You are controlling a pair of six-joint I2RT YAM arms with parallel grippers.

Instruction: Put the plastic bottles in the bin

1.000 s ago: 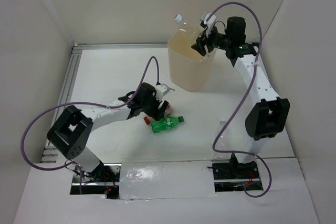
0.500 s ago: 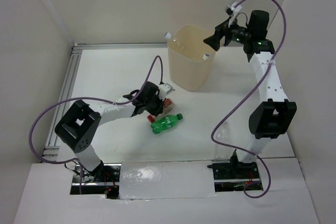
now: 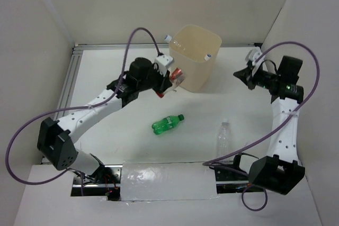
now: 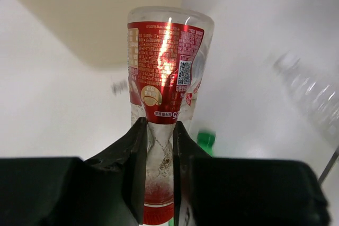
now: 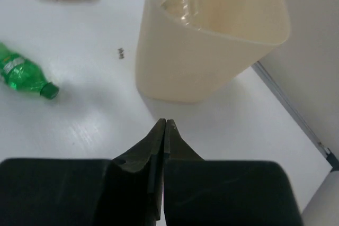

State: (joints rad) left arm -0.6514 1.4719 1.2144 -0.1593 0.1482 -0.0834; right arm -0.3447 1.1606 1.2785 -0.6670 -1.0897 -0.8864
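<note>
**Beside the tall cream-beige plastic bin [image 3: 193, 77], a small red-labelled clear bottle [image 3: 175, 74] in the left claw [image 4: 159, 125]**

On the left, we see the left claw clamped on the small red-labelled clear bottle. Its jaws pinch the narrowing part below the label, close to the red cap, and the thin wall dents inward between them. The bottle is lifted off the white table [image 3: 116, 67] and sits just beside the bin's left wall, not yet over the mouth.

We judge it light, empty and soft-walled. It gives under the squeeze, and its glossy label could let it swivel. A hold near the stiffer neck, as here, seems sounder to us than one on the belly.

In the middle, two white-capped necks [image 3: 167, 37] show at the bin's mouth, one at the left corner and one at the near right rim, so some bottles are already inside.

Nearer the arms, a green plastic bottle [image 3: 167, 124] lies on its side on the table, well apart from the bin. We would take it across the waist. Further right, a clear colourless plastic bottle [image 3: 224, 138] lies flat, cap pointing away from the arms. It looks just as crushable and may roll.

On the right, the right claw [image 5: 164, 125] is closed on nothing, jaws pressed together, above the table to the right of the bin.
</note>
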